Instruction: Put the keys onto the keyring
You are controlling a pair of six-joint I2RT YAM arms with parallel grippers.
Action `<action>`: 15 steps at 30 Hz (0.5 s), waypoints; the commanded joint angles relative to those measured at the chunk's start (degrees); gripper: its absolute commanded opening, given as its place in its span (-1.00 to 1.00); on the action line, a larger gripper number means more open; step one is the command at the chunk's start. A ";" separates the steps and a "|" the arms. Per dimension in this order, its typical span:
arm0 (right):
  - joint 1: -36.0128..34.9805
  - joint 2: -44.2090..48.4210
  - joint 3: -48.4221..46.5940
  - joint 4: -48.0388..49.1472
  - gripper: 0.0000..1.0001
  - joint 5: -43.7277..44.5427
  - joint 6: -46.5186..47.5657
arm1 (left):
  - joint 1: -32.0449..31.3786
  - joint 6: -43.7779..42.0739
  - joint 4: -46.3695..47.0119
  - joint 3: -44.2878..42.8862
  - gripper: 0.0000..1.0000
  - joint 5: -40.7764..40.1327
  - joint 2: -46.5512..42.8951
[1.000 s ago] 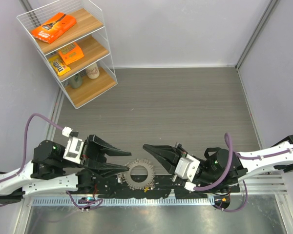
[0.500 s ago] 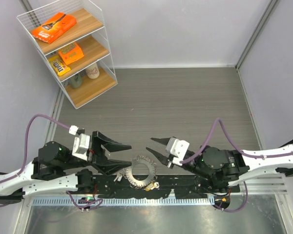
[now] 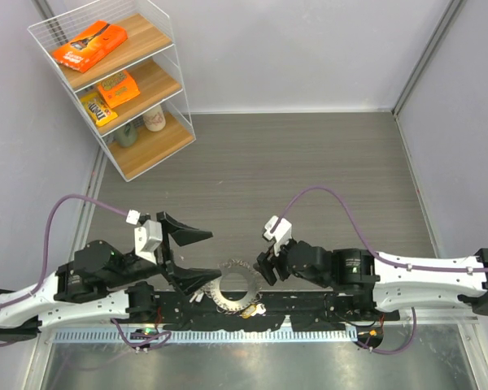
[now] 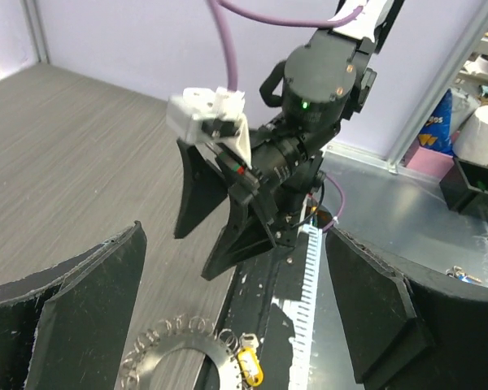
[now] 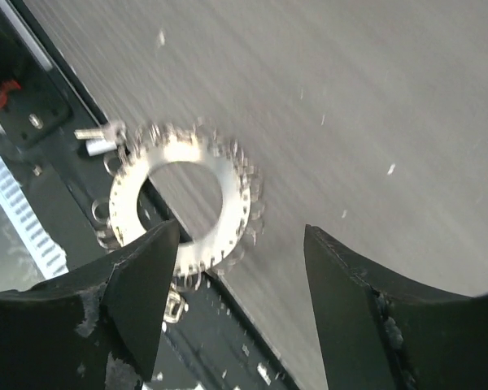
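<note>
The keyring (image 3: 233, 290) lies flat at the table's (image 3: 309, 179) near edge, partly over the black rail (image 3: 309, 313). A second ago the left hand (image 3: 197, 257) was partly open and the right hand (image 3: 265, 262) closed. Now both stand back, jaws apart and empty. The left wrist view shows a yellow key (image 4: 250, 367) beside the ring, and the right wrist view shows a silvery key (image 5: 96, 138).

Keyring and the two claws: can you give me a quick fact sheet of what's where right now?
keyring: lying flat, partly on the black base strip
keys: at the keyring's near edge; attached or not, unclear
left gripper: open, empty, beside the keyring
right gripper: open, empty, over the keyring
</note>
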State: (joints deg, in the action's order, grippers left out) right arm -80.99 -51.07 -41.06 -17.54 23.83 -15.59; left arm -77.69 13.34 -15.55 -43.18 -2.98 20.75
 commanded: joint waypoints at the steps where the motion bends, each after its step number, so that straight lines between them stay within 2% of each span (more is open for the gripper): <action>1: 1.01 -0.17 5.01 -0.57 0.39 -4.32 -15.49 | -0.27 1.51 -0.62 1.60 0.99 -3.25 -1.85; 9: 2.15 -2.01 13.63 5.23 0.43 -8.36 -26.14 | -0.27 2.56 -1.15 3.28 0.99 -3.52 -3.17; 15: 2.68 -6.49 18.38 14.71 0.43 -12.05 -32.30 | -0.27 3.44 -1.24 4.07 0.99 -2.47 -4.05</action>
State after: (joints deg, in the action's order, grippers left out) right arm -78.61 -55.44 -24.51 -12.25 14.33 -40.91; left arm -77.69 15.44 -17.69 -39.44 -5.58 17.69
